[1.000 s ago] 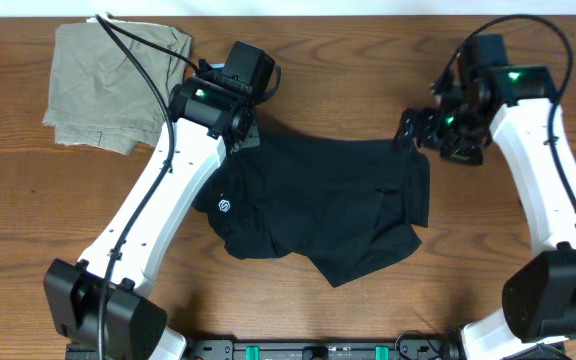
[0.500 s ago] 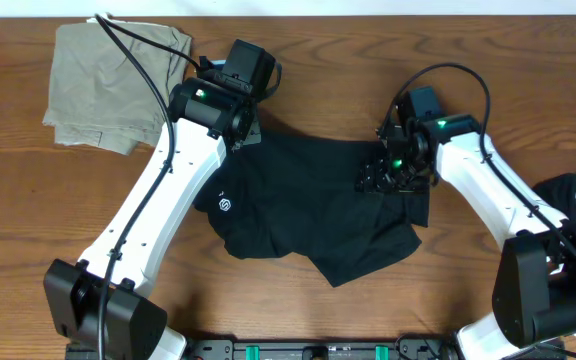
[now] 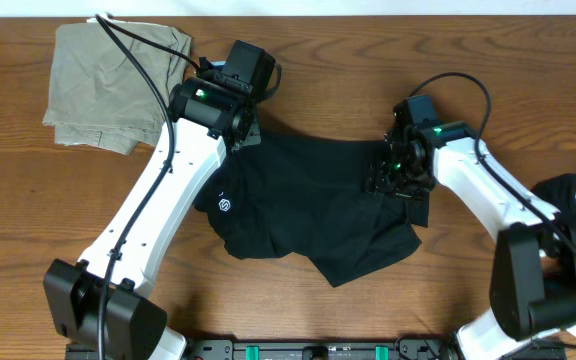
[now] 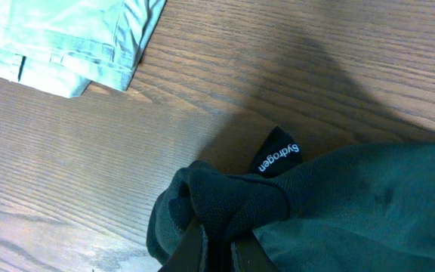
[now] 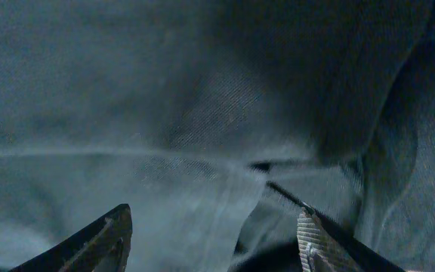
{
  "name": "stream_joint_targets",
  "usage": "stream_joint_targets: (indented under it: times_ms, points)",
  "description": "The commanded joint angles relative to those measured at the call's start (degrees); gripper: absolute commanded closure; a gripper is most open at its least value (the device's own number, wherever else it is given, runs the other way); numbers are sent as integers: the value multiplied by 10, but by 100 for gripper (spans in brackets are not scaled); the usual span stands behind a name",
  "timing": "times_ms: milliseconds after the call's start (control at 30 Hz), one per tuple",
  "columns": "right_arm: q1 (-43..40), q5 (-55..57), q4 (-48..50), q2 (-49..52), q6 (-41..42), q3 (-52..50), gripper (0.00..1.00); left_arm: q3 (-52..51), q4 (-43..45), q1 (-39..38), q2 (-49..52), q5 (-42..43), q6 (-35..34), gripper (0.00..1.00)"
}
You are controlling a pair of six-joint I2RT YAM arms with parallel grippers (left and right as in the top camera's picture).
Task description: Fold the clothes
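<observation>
Your right gripper (image 5: 211, 227), jaws apart, sits over the right edge of the black shirt (image 3: 308, 210), whose long axis runs leftward to your left gripper (image 4: 217, 245), clamped on its far corner.

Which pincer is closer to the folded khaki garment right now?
Left. The left pincer pinches a corner of the black shirt close beside the khaki garment; the right pincer is open over the shirt's far side.
</observation>
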Motion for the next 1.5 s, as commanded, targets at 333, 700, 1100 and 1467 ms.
stream_joint_targets:
  times_ms: [333, 700, 1100, 1467]
  points:
    - [0, 80, 62, 46, -14, -2, 30, 9, -3, 3, -2, -7, 6, 94]
    - [1, 80, 79, 46, -17, -3, 44, 9, -3, 3, -2, -7, 6, 94]
    - [-5, 81, 99, 46, 0, 2, 99, 9, -3, 3, -2, -7, 6, 94]
    - [-64, 83, 110, 46, 13, 99, 99, 4, -5, 3, -2, -7, 5, 94]
